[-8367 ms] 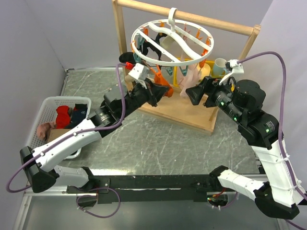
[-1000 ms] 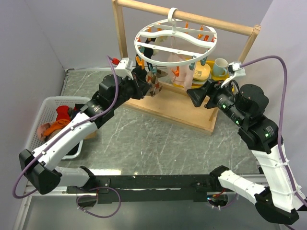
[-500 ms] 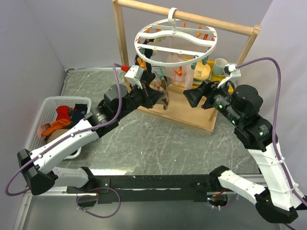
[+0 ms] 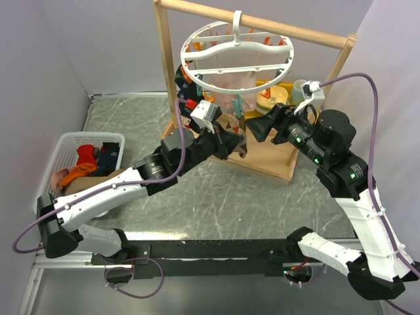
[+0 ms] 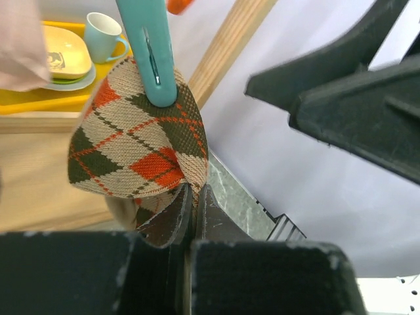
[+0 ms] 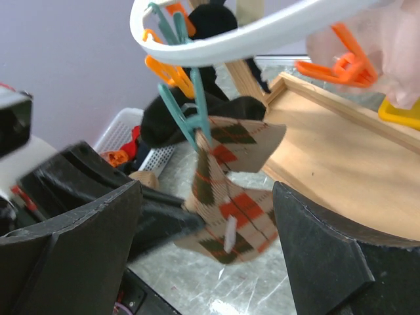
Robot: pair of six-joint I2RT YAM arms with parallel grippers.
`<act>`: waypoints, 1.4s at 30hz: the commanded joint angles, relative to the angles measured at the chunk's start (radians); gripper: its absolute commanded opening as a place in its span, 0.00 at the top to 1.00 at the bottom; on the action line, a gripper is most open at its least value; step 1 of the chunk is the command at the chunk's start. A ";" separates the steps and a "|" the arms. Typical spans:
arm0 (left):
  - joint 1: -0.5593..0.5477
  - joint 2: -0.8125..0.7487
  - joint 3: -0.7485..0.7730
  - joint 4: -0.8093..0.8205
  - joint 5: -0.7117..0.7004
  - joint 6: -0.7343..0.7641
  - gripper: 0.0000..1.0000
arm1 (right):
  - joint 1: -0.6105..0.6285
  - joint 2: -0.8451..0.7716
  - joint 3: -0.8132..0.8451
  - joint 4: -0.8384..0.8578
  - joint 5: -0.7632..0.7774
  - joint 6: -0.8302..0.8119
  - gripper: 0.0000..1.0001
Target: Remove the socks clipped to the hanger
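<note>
The white round hanger [image 4: 236,67] hangs by its hook from a wooden rail. A tan argyle sock [image 4: 237,128] with orange and dark green diamonds hangs from a teal clip [image 5: 147,52] on the ring. My left gripper [image 5: 192,190] is shut on the sock's lower edge [image 5: 138,141], below the ring [image 4: 237,146]. My right gripper [image 6: 205,190] is open, its jaws to the right of the same sock [image 6: 230,197] without touching it. A black sock [image 6: 172,118], a pale pink sock [image 6: 367,46] and a navy patterned sock [image 4: 182,79] stay clipped to the hanger [image 6: 262,29].
A white basket [image 4: 72,136] at the left holds red, orange and dark socks. The wooden frame [image 4: 262,26] stands on a wooden base [image 4: 269,157]. A yellow tray with a plate [image 4: 279,97] and a teal mug [image 4: 300,88] sits behind. Grey walls close both sides.
My left gripper has moved right and down under the ring, still shut on the argyle sock. The hanger has turned a little. My right gripper has moved in closer to the sock.
</note>
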 commanded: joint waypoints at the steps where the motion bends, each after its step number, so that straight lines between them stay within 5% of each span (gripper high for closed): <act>1: -0.035 0.031 0.061 0.054 -0.018 0.021 0.99 | -0.006 0.031 0.078 0.019 -0.010 -0.006 0.13; 12: -0.104 0.054 0.090 0.067 -0.081 0.070 0.99 | 0.014 0.154 0.233 -0.065 0.090 -0.106 0.21; 30: -0.124 0.079 0.132 0.047 -0.096 0.112 0.99 | 0.038 0.270 0.346 -0.110 0.042 -0.121 0.23; 42: -0.128 0.102 0.140 0.048 -0.096 0.116 0.99 | 0.079 0.304 0.371 -0.138 0.151 -0.164 0.41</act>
